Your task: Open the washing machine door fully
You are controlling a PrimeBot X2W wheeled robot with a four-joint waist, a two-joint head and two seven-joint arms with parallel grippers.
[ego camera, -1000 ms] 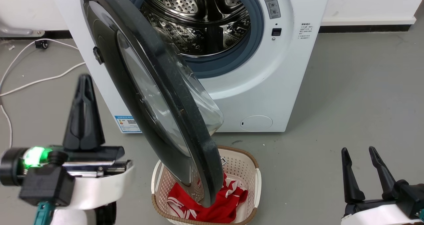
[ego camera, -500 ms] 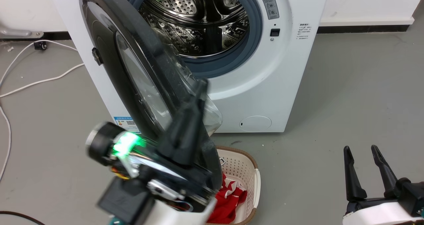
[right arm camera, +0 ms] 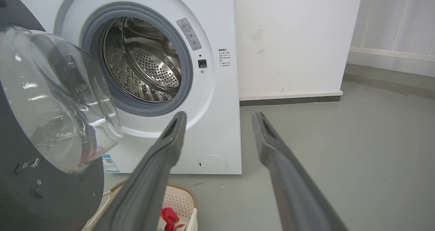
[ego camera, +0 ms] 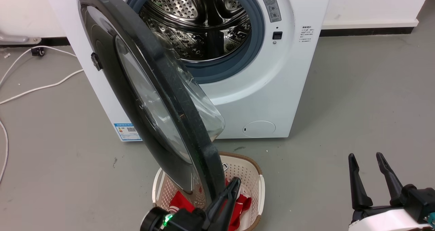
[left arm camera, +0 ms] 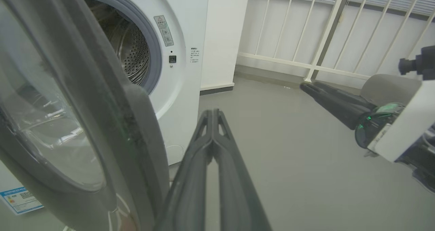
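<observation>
Head view: the washing machine door (ego camera: pixel 159 98) stands half-swung from the washing machine (ego camera: pixel 272 98), over a laundry basket (ego camera: pixel 253 176) — the left pincer (ego camera: pixel 234 185), fingers pressed together empty, just beside its lower edge. The right pincer (ego camera: pixel 364 158) hangs spread, well apart.

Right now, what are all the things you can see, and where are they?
washing machine: one, white, straight ahead
washing machine door: one, black with a clear glass bowl, hinged on the machine's left, swung out
drum: one, shiny steel, inside the machine
label: one, blue, low on the machine's front
basket: one, cream, under the door's lower edge
cloth: one heap, red and white, in the basket
cables: two or more, white, left of the machine
railing: one, white, along the far wall
left gripper: one, dark, shut, beside the door's lower edge
right gripper: one, dark, open, low right, apart from the door
</observation>
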